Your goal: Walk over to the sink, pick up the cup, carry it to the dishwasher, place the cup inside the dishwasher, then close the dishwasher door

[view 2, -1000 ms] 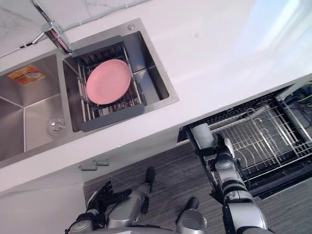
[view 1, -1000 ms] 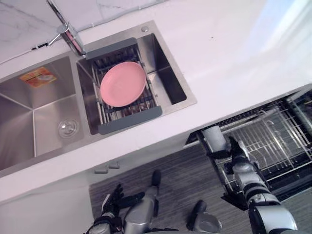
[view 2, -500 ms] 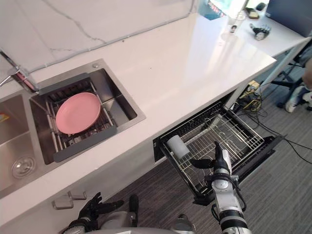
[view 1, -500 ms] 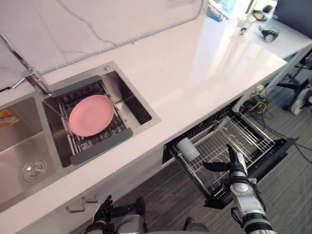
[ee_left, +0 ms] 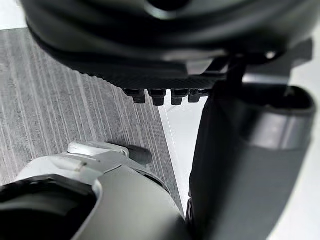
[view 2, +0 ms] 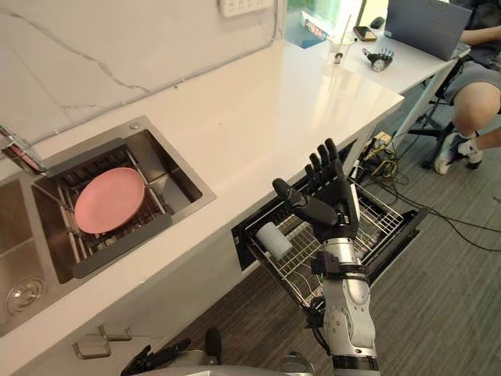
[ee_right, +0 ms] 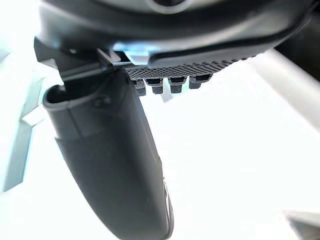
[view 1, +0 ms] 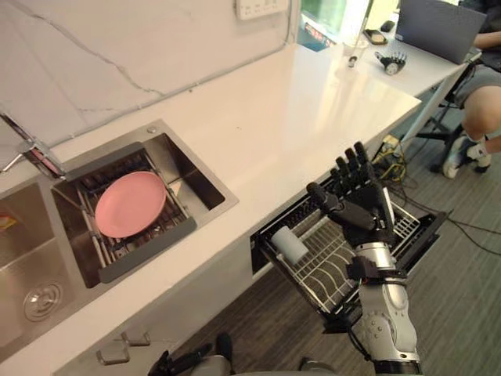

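One cup [view 1: 290, 244] lies in the pulled-out rack [view 1: 325, 270]. The right hand [view 1: 360, 210], spread and empty above, should push the rack home squarely; the door seems hidden beneath.

The pale cylindrical cup [view 1: 290, 244] lies on its side at the left end of the wire dishwasher rack [view 1: 333, 274], below the white counter's [view 1: 297, 117] front edge; further left, the round pink plate [view 1: 130, 204] sits in the steel sink [view 1: 205, 182]
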Controlling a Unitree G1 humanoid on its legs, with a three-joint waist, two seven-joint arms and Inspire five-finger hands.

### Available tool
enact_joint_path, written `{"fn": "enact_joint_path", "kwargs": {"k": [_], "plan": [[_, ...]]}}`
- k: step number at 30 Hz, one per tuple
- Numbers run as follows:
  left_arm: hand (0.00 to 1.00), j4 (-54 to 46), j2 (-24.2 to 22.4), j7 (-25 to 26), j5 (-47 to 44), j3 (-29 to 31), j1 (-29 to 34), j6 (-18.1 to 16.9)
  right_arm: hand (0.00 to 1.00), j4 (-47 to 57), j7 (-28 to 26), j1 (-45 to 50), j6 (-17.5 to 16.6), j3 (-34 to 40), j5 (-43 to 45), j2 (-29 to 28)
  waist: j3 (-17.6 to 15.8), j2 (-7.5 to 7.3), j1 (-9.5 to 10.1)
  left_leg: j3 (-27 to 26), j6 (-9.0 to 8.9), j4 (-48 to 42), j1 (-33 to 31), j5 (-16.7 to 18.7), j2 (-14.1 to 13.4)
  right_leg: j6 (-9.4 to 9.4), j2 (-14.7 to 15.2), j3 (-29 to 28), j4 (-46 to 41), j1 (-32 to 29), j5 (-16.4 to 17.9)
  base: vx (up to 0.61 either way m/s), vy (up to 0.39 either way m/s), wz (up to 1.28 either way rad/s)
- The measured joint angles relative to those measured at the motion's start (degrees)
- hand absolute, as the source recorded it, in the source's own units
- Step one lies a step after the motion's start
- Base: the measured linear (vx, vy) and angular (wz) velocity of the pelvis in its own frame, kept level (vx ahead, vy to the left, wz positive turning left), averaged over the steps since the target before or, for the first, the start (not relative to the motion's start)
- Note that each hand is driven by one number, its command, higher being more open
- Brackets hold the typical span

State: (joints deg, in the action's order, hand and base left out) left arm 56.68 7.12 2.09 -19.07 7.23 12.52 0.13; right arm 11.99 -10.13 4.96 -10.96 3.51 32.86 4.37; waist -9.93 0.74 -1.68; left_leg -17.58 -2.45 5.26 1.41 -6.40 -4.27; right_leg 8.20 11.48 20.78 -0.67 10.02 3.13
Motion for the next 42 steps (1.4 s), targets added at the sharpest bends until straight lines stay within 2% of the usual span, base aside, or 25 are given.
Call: {"fn": "enact_joint_path", "kwargs": {"k": [2, 3, 6, 10, 13, 15, 16, 17, 19, 21, 22, 23, 24, 26, 27, 28, 29, 30, 31, 32, 33, 39, 42], "plan": [[1.0, 0.23, -0.06, -0.63, -0.22, -0.13, -0.08, 0.22, 1.0, 0.49, 0.07, -0.05, -0.33, 0.56, 1.5, 1.4, 0.11, 0.15, -0.92, -6.6, 0.24, -0.77, -0.27, -0.11, -1.18, 0.1, 1.35, 3.18, 0.25, 0.85, 0.0, 0.02, 0.053, 0.85], [1.0, 0.14, -0.34, -1.55, -1.34, -0.21, -0.1, 0.67, 1.0, 0.23, 0.18, -0.28, -0.3, 1.06, 1.55, 2.77, 0.4, 0.89, -0.68, -7.07, 0.98, -1.67, -1.24, -1.28, -1.66, 0.25, 1.31, 4.42, -0.06, 0.92, 0.08, 0.04, 0.069, 0.63], [1.0, 0.06, -0.13, -4.26, -2.41, -0.38, -0.19, 2.16, 1.0, -0.5, 0.24, -1.72, 0.07, 0.2, 1.55, 3.37, 0.49, 1.09, 0.4, -5.92, 1.32, 0.07, -0.67, -3.04, 0.05, 0.32, 2.41, 5.22, -0.63, 1.4, 0.12, 0.03, 0.062, 0.28], [1.0, 0.02, 0.32, -6.39, -2.26, -1.29, -0.3, 2.62, 1.0, -2.24, 1.93, -3.43, 0.32, -1.39, 1.57, 3.42, 0.54, 1.0, 0.77, -4.25, 1.8, 0.18, 0.77, -2.53, 1.79, 0.32, 3.8, 6.4, -1.34, 3.4, 0.4, 0.02, 0.057, 0.23], [1.0, 0.18, 0.97, -7.44, -3.08, -2.32, -0.36, 2.67, 1.0, -3.29, 4.39, -4.86, 0.47, -1.01, 3.48, 3.4, 0.44, 0.55, 0.9, -2.78, 2.44, 0.2, 0.57, -1.96, 3.64, 0.58, 5.25, 7.69, -2.24, 3.98, 2.7, 0.0, 0.052, 0.31], [1.0, 0.11, 1.07, -7.98, -3.55, -2.63, -0.33, 2.69, 1.0, -4.8, 5.4, -5.5, 0.46, 0.47, 3.55, 3.26, 0.91, -0.1, 1.46, -2.8, 2.57, 0.15, -0.05, -2.08, 4.54, 0.49, 6.95, 7.76, -5.36, 2.02, 4.68, 0.01, 0.051, 0.17], [1.0, -0.02, 1.47, -8.62, -3.51, -3.23, -0.57, 2.62, 1.0, -5.06, 5.94, -5.56, 0.45, 1.97, 3.55, 3.04, 1.03, -0.47, 2.0, -2.59, 2.91, -0.19, -0.68, -1.96, 5.36, -0.23, 8.27, 7.91, -7.79, 0.7, 5.94, 0.11, 0.069, 0.27], [1.0, -0.12, 2.26, -9.15, -3.51, -4.06, -0.66, 2.49, 1.0, -5.32, 6.5, -5.54, 0.34, 3.92, 3.53, 2.67, 1.05, -1.29, 2.04, -1.8, 3.55, -0.83, -1.38, -1.28, 6.51, -1.83, 9.74, 9.16, -9.66, 0.25, 6.82, 0.15, 0.063, 0.46], [1.0, 0.28, 2.95, -9.55, -3.28, -5.06, -1.36, 2.15, 1.0, -7.11, 7.2, -5.6, -0.12, 6.28, 3.61, 2.7, 0.87, -2.1, 1.82, 0.36, 4.71, -1.98, -1.59, -0.07, 7.42, -3.62, 11.75, 8.86, -17.34, -1.14, 6.29, 0.14, 0.053, 0.64], [1.0, 0.26, 3.71, -9.48, -2.35, -7.0, -1.85, 2.23, 1.0, -9.59, 7.75, -4.77, -0.05, 7.79, 3.69, 2.74, 0.96, -1.9, 0.91, 5.15, 6.01, -1.71, 0.19, 0.99, 6.23, -13.41, 11.76, -0.34, -33.89, -8.27, 0.82, 0.15, 0.096, 0.89], [1.0, 0.38, 4.07, -9.24, -2.33, -7.2, -2.33, 2.56, 1.0, -9.58, 7.69, -4.33, -0.04, 7.82, 3.68, 2.61, 0.9, -2.19, 0.54, 6.62, 6.16, -1.75, 0.48, 1.31, 5.83, -11.05, 10.1, -3.38, -36.09, -9.62, 2.91, 0.17, 0.032, 1.1], [1.0, 0.9, 4.65, -8.81, -2.26, -7.53, -3.25, 3.69, 1.0, -9.48, 6.92, -3.6, 0.13, 7.27, 3.59, 2.51, 0.76, -2.46, -0.29, 9.88, 6.3, -1.73, 0.72, 1.54, 4.85, -7.96, 5.06, -7.75, -35.91, -11.65, 8.37, 0.17, -0.017, 1.23], [1.0, 1.93, 5.13, -8.87, -1.93, -7.7, -4.37, 4.76, 1.0, -8.93, 6.3, -3.15, 0.5, 7.31, 3.6, 2.3, 0.66, -2.71, -0.76, 12.61, 6.35, -1.7, 1.11, 1.89, 4.38, -7.44, 0.84, -11.24, -33.98, -14.07, 10.58, 0.18, -0.018, 1.21], [1.0, 2.41, 5.51, -8.92, 0.07, -7.65, -4.77, 6.11, 1.0, -8.08, 5.52, -2.53, 0.72, 7.38, 3.65, 2.3, 0.89, -3.5, -0.77, 15.08, 6.52, -1.74, 2.86, 2.86, 4.76, -6.91, -2.55, -14.58, -30.39, -17.37, 10.6, 0.25, -0.052, 0.94], [1.0, 2.4, 5.59, -8.96, 1.85, -7.64, -4.47, 6.32, 1.0, -7.13, 4.9, -1.98, 0.72, 7.39, 3.77, 2.31, 1.02, -3.74, -0.74, 16.28, 6.57, -1.87, 4.21, 3.3, 5.45, -5.96, -3.45, -15.75, -28.08, -18.83, 10.01, 0.25, -0.079, 0.82], [1.0, 2.35, 5.63, -8.98, 2.6, -7.63, -4.37, 6.34, 1.0, -6.56, 4.49, -1.85, 0.72, 7.39, 3.84, 2.3, 1.18, -3.95, -0.74, 16.92, 6.16, -2.16, 4.72, 3.54, 5.97, -5.28, -3.69, -16.12, -26.14, -19.41, 9.22, 0.22, -0.103, 0.73], [1.0, 2.2, 6.04, -9.11, 3.72, -7.64, -4.22, 6.43, 1.0, -5.61, 3.58, -1.94, 0.7, 7.4, 4.08, 2.33, 1.93, -5.15, -0.72, 18.08, 6.03, -3.22, 5.1, 4.65, 7.47, -5.38, -3.62, -16.88, -20.69, -20.03, 3.95, 0.25, -0.143, 0.66], [1.0, 2.13, 6.53, -9.15, 4.66, -7.57, -4.12, 6.8, 1.0, -4.93, 3.18, -1.74, 0.67, 7.53, 4.13, 2.43, 2.82, -6.19, -0.8, 19.26, 5.67, -4.07, 5.33, 5.85, 9.1, -4.39, -3.1, -17.23, -18.11, -18.83, -2.77, 0.28, -0.159, 0.48], [1.0, 2.12, 6.25, -8.97, 4.59, -7.49, -4.04, 6.85, 1.0, -4.8, 3.12, -2.12, 0.61, 7.55, 4.15, 2.79, 3.13, -6.18, -0.31, 19.1, 5.42, -4.42, 5.4, 6.61, 9.2, -3.85, -2.62, -17.08, -16.16, -17.68, -1.81, 0.29, -0.134, 0.16], [1.0, 1.79, 5.52, -8.9, 4.49, -7.1, -4.02, 7.01, 1.0, -4.8, 3.26, -3.33, 0.48, 7.61, 4.16, 2.92, 2.68, -4.99, -0.12, 18.81, 4.88, -5.83, 4.49, 7.91, 8.38, -3.86, -3.55, -17.01, -13.27, -16.64, -2.14, 0.17, -0.061, -0.1], [1.0, 2.29, 3.46, -8.86, 3.93, -3.11, -3.19, 8.86, 1.0, -5.69, 6.98, -2.09, 0.3, 11.84, 4.12, 2.63, 2.43, -2.6, -0.99, 17.48, 4.05, -6.15, 6.75, 10.55, 6.47, -3.94, -5.8, -17.11, -7.3, -11.73, -3.2, 0.1, -0.028, -0.08], [1.0, 2.22, 3.43, -8.86, 3.77, -3.12, -3.02, 8.6, 1.0, -5.69, 6.98, -2.08, 0.3, 11.8, 4.13, 2.63, 2.46, -2.54, -0.89, 18.18, 3.99, -6.99, 6.1, 10.71, 6.49, -3.94, -5.58, -16.12, -7.15, -11.51, -3.19, 0.0, 0.0, 0.07], [1.0, 1.82, 3.27, -8.83, 3.1, -3.05, -3.0, 8.49, 1.0, -5.69, 6.51, -1.95, 0.31, 11.63, 3.99, 2.64, 2.43, -2.29, -0.66, 18.54, 3.42, -9.26, 4.48, 12.12, 6.24, -3.94, -5.34, -14.47, -6.85, -11.09, -3.19, -0.02, -0.01, 0.23]]}}
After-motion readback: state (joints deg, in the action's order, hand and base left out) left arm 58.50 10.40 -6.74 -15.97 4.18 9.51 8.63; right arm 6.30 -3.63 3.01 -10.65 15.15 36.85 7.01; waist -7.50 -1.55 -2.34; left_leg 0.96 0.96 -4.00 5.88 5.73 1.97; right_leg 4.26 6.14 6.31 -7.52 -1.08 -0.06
